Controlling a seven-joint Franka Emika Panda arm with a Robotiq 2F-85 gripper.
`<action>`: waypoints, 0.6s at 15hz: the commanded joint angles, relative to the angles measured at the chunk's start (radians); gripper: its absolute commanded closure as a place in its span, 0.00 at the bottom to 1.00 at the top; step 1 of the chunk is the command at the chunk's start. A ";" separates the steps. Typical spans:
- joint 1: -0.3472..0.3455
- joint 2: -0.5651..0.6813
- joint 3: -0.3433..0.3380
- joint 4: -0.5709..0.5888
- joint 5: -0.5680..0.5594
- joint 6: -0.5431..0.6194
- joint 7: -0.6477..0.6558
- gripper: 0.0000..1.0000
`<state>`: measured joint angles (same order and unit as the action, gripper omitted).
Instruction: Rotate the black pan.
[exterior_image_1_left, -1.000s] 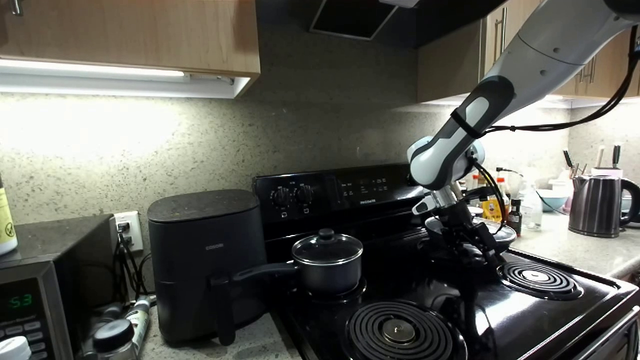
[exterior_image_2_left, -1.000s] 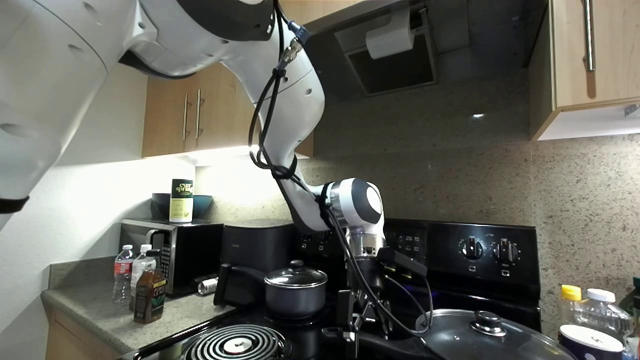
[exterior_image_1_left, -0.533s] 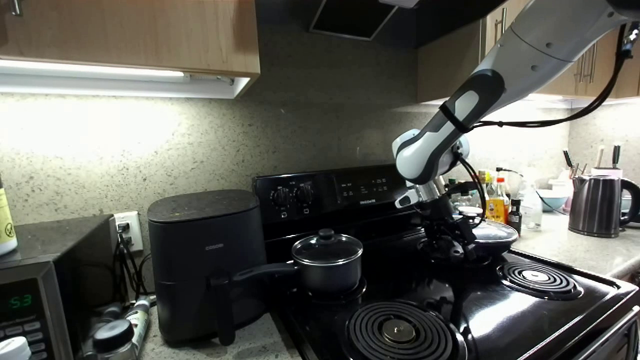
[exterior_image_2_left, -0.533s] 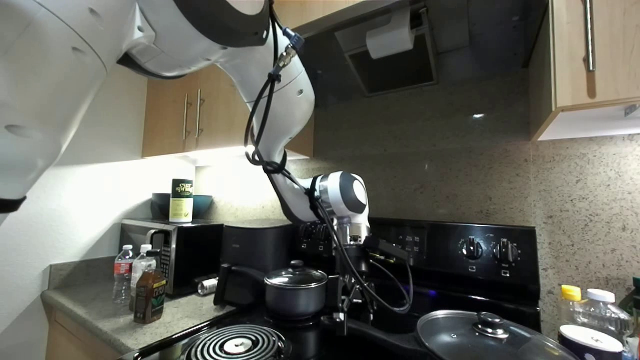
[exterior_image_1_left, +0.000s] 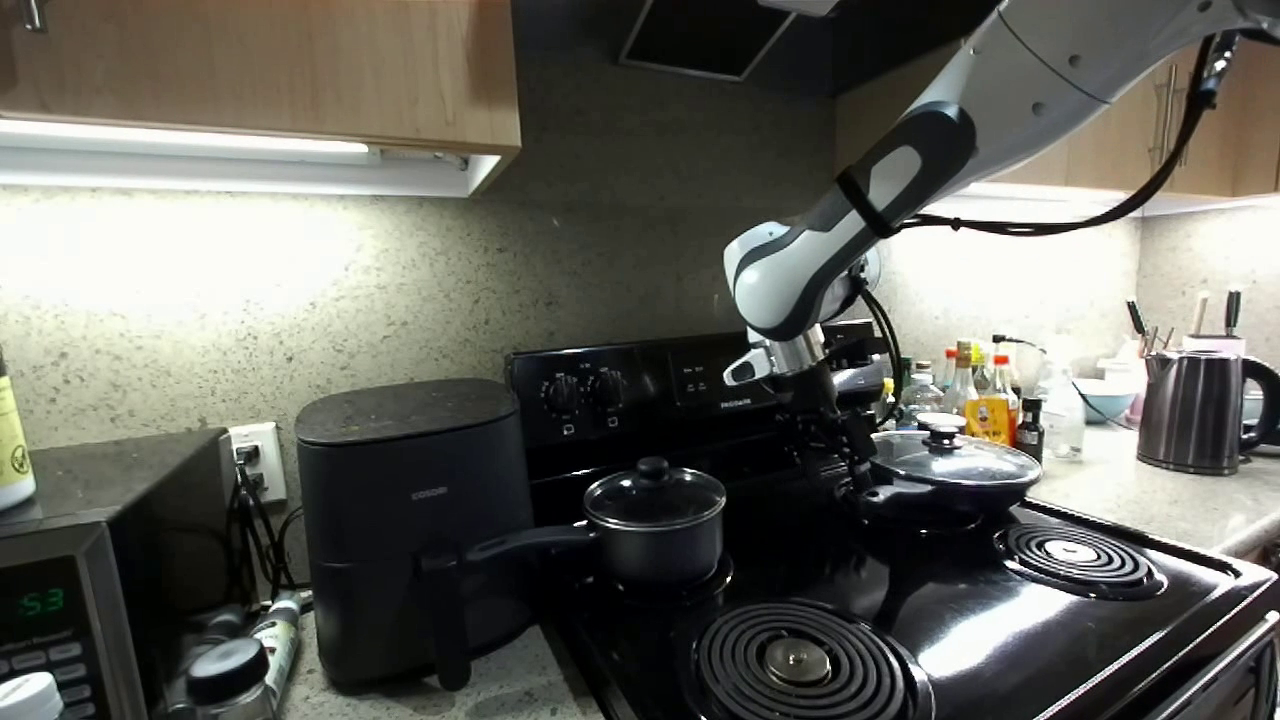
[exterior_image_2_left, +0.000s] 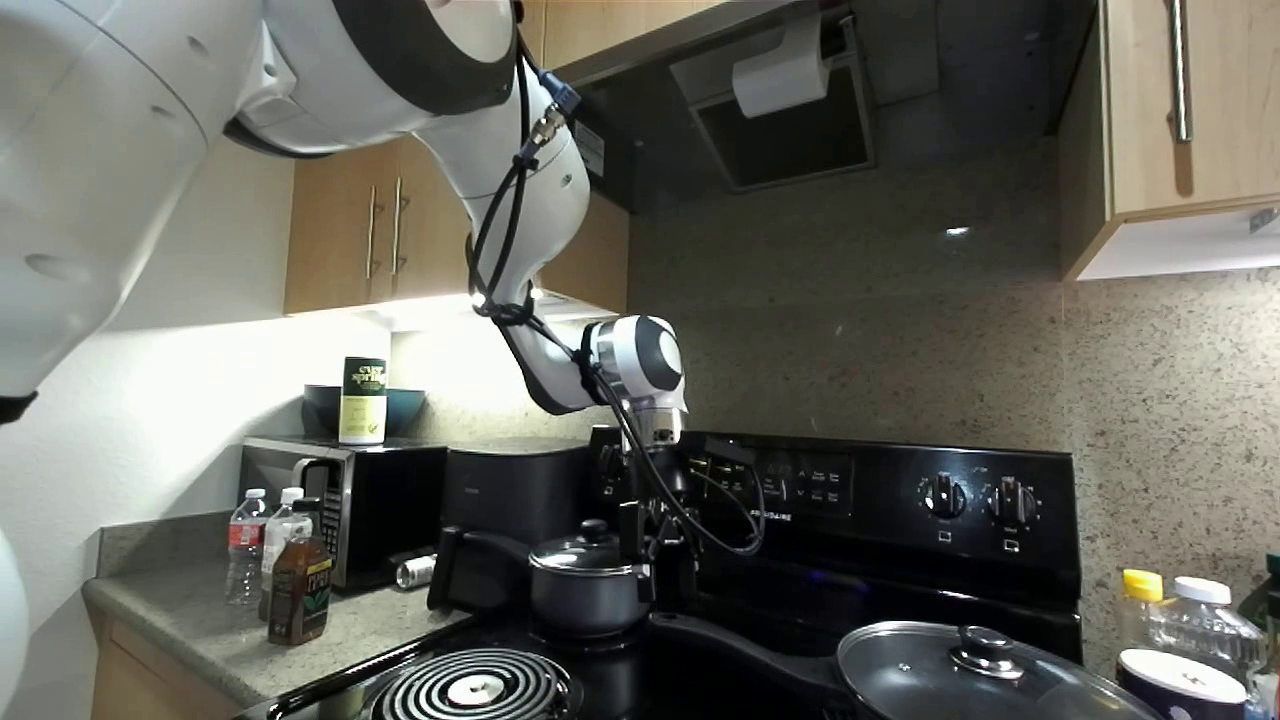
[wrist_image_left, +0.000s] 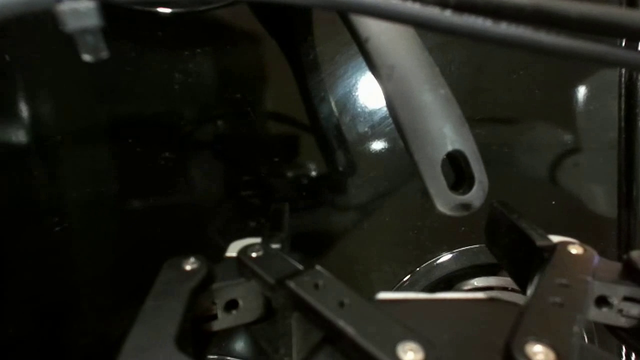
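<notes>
The black pan sits on the rear part of the stove under its shiny domed lid. Its long handle reaches toward the smaller saucepan in an exterior view. My gripper hangs above the handle's free end, near the saucepan. In the wrist view the handle comes down from the top, and its holed tip lies just beyond the gripper, closer to the right finger. The jaws are wide apart with nothing between them. Most of the pan's body is outside the wrist view.
A lidded saucepan stands close to the gripper, its handle toward the air fryer. Coil burners lie at the front of the stove. The control panel rises behind. Bottles and a kettle stand on the counter beyond.
My gripper has moved up and away from the pan's lid toward the saucepan side, over the handle's end. The pan has shifted slightly, and its handle tip shows a little higher.
</notes>
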<state>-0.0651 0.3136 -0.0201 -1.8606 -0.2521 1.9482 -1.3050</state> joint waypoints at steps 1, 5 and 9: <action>-0.003 -0.005 -0.004 0.010 -0.028 0.051 0.050 0.00; -0.025 0.046 -0.010 0.063 -0.010 0.115 0.008 0.00; -0.048 0.120 -0.001 0.130 0.015 0.096 -0.041 0.00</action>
<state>-0.0893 0.3749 -0.0321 -1.7853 -0.2539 2.0464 -1.2946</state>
